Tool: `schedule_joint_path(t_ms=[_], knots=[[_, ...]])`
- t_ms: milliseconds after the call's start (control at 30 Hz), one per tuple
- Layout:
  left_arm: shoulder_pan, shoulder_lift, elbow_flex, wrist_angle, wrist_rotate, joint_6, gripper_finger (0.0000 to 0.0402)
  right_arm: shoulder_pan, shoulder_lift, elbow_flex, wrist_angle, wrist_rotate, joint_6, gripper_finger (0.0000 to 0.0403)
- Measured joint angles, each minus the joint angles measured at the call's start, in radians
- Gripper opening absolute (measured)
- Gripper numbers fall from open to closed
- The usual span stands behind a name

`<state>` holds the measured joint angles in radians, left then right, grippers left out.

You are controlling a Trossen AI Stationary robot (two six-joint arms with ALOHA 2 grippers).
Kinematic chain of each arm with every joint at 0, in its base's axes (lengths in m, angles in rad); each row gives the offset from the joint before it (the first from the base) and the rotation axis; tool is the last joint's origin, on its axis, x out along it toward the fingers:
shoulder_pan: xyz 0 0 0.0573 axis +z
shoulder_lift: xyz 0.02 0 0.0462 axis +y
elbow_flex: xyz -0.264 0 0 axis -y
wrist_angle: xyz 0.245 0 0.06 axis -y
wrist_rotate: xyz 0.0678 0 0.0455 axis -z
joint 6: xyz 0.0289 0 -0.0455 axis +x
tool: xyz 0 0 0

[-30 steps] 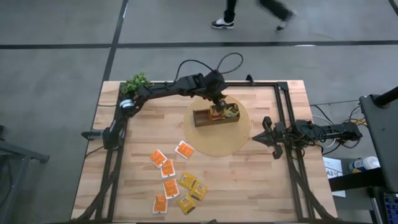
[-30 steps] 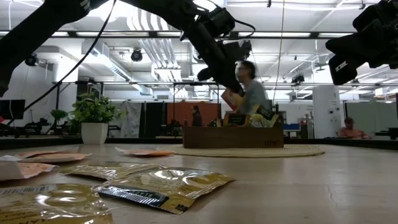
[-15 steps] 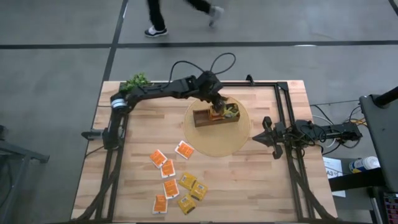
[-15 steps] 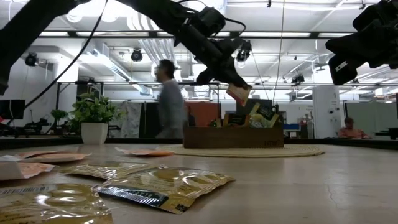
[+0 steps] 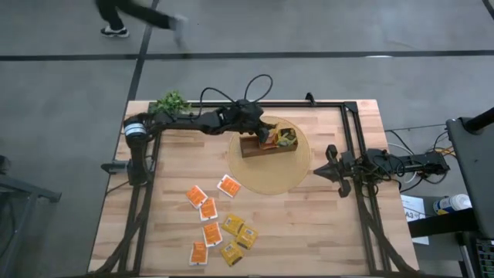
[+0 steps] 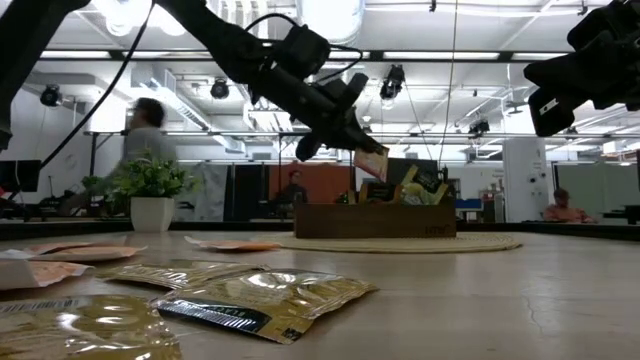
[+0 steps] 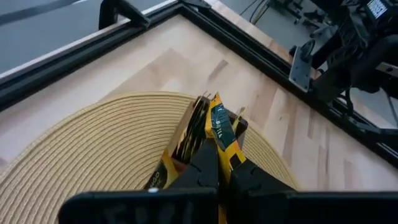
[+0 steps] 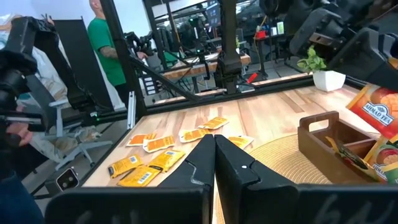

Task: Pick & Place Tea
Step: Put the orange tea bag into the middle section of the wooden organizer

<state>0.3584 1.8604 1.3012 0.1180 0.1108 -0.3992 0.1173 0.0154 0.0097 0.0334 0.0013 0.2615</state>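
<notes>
The left gripper [image 5: 265,136] is clamped on a tea sachet [image 6: 371,163] just above the wooden box [image 5: 267,144] on the woven mat [image 5: 297,171]. It should lower straight into a compartment before releasing. The right gripper [image 5: 326,170] waits clenched, well apart.

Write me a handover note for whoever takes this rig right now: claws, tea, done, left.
Left claw: shut on an orange tea sachet, held over the wooden box on the round woven mat.
Right claw: shut, holding nothing, parked at the mat's right edge.
Done: a few sachets already stand in the box.
Left: drop the held one in, then fetch the loose sachets, orange and yellow, lying on the table toward its front left.
</notes>
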Motion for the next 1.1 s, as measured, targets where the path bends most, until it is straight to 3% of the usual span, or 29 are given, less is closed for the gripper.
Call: schedule_joint_path(t_ms=[567,1100], knots=[[0.006,0.010,-0.178,0.284,-0.026,-0.013,0.0000,0.000,0.000,0.000,0.000,0.000,0.000,0.0008],[0.007,0.101,-0.170,0.392,-0.024,0.008,0.0000,0.000,0.000,0.000,0.000,0.000,0.000,0.0008]])
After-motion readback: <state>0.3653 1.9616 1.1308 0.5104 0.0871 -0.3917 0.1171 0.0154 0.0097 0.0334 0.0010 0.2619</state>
